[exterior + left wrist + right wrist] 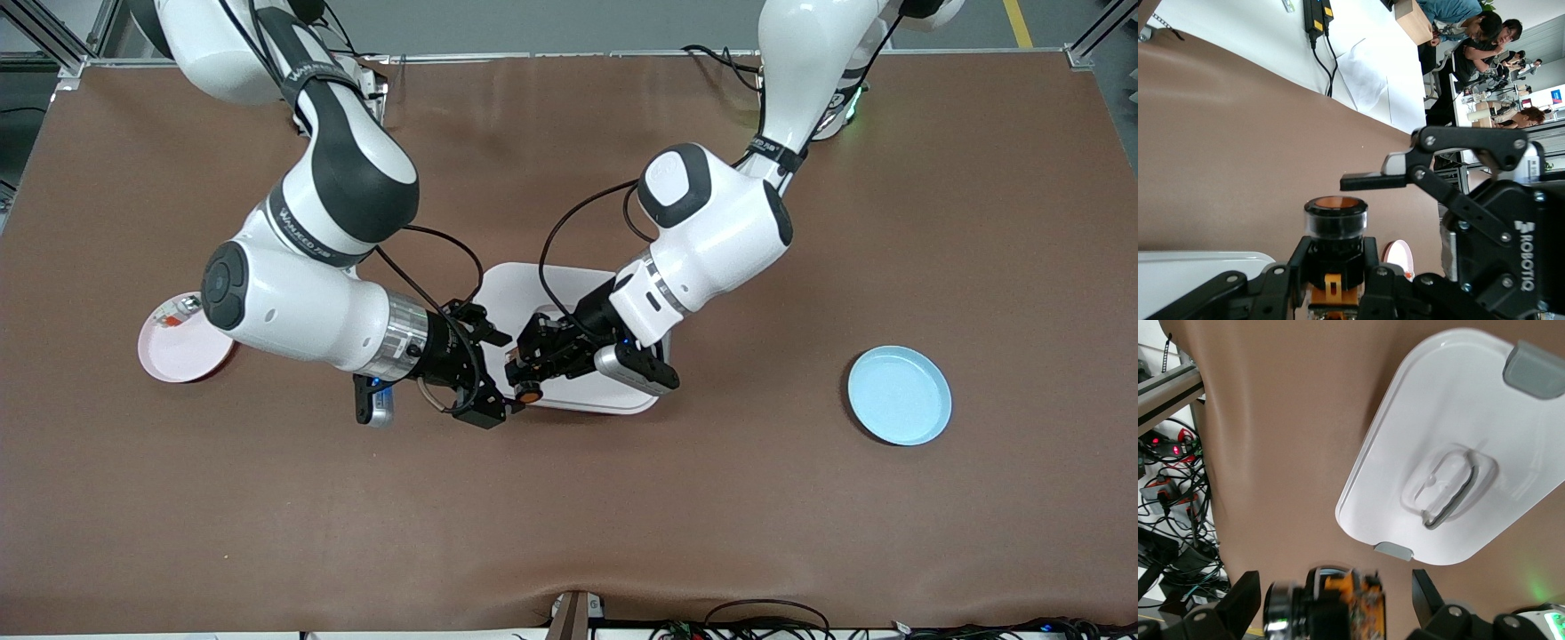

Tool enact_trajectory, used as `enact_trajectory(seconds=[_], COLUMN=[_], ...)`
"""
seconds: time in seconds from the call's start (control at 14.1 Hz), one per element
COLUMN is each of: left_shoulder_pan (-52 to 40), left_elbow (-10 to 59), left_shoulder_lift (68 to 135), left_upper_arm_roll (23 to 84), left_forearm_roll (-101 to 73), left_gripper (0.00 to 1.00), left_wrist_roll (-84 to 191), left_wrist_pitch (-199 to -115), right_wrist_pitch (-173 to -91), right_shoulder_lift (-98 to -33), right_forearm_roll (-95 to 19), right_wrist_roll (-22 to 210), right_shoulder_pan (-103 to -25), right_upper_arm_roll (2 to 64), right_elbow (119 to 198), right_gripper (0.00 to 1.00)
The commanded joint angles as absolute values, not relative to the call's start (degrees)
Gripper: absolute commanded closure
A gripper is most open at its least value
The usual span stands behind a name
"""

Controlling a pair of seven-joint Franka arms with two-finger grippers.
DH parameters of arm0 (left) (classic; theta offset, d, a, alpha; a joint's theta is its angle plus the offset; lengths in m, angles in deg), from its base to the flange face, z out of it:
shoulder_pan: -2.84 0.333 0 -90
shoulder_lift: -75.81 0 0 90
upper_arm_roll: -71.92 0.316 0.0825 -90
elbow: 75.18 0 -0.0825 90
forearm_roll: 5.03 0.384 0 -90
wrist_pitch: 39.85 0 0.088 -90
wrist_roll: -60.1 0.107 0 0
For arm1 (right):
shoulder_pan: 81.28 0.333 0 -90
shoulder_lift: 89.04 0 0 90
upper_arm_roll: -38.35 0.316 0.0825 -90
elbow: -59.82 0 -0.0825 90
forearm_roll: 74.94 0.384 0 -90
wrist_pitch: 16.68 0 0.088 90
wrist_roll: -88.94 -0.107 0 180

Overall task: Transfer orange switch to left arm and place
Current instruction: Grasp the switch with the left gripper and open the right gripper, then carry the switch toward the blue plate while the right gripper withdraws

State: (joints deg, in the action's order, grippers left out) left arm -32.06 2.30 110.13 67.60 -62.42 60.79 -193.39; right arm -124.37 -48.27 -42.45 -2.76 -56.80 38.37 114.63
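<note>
The white lidded box (pixel 569 307) sits mid-table with both grippers over its camera-side edge. The left gripper (pixel 533 360) clamps the orange switch (pixel 529 392) by its black body; the right gripper (pixel 487 373), just beside, has its fingers spread and released. The switch looks light, rigid and slick, so it is best pinched across the body. Toward the right arm's end of the table from the box, the pink plate (pixel 182 351) holds a small silvery part (pixel 182 308); toward the left arm's end, the blue plate (pixel 899 395) holds nothing.

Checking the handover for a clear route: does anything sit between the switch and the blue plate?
Yes. The switch is held in the shut left gripper at the box's edge nearest the camera, the open right gripper flanking it. The box lies toward the blue plate; past it, only bare table.
</note>
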Motion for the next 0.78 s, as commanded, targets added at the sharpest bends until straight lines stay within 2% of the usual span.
enact_trajectory(seconds=[0.0,0.35,0.71], left_shoulder_pan=[-31.4,-28.8,-21.5], left_elbow=[7.9,16.9,17.9], left_shoulder_lift=[104.9,96.1,89.4], left_upper_arm_roll=[67.9,68.0,68.0], left_forearm_roll=[-59.3,-51.4,-40.4], left_gripper=[1.0,1.0,1.0], left_wrist_roll=[61.8,61.7,61.0], left_wrist_pitch=[-193.5,-189.5,-171.5], right_wrist_pitch=[-120.0,-110.2,-99.5], right_shoulder_lift=[-47.8,-49.0,-51.4], right_forearm_roll=[-41.4,-42.2,-48.6], right_wrist_roll=[1.9,12.4,27.0], right_shoulder_pan=[-59.0,-63.0,-66.3], right_upper_arm_roll=[38.7,38.4,38.2], right_elbow=[112.7,112.7,112.7], right_gripper=[0.0,0.0,0.0])
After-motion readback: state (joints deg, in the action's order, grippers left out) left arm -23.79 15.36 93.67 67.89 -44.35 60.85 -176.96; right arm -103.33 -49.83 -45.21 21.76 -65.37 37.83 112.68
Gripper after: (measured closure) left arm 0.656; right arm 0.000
